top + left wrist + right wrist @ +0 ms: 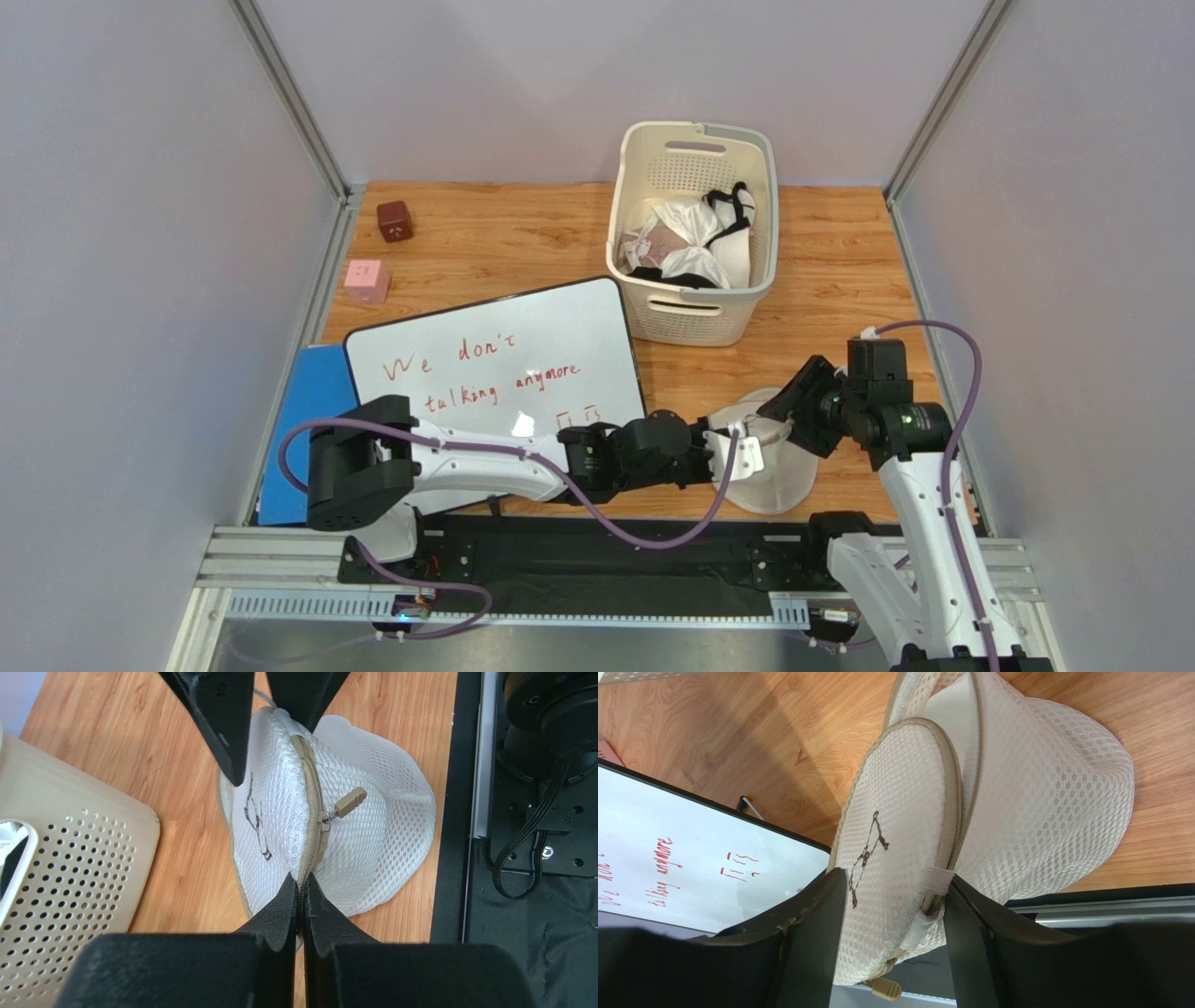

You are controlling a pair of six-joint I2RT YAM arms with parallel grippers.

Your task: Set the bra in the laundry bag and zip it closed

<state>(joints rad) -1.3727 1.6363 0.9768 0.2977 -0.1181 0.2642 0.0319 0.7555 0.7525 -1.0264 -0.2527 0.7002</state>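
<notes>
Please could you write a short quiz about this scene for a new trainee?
1. True or false: the laundry bag lies inside the basket.
2. The writing on the whiteboard is: A red, B blue, C green.
3. Fill in: the left gripper pinches the bag's ___ rim, while the right gripper is closing on one mesh half.
Key: 1 false, the left gripper holds it, apart from the basket; 2 A; 3 zipper.

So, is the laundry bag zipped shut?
Not fully. The laundry bag gapes along its upper rim in the right wrist view.
</notes>
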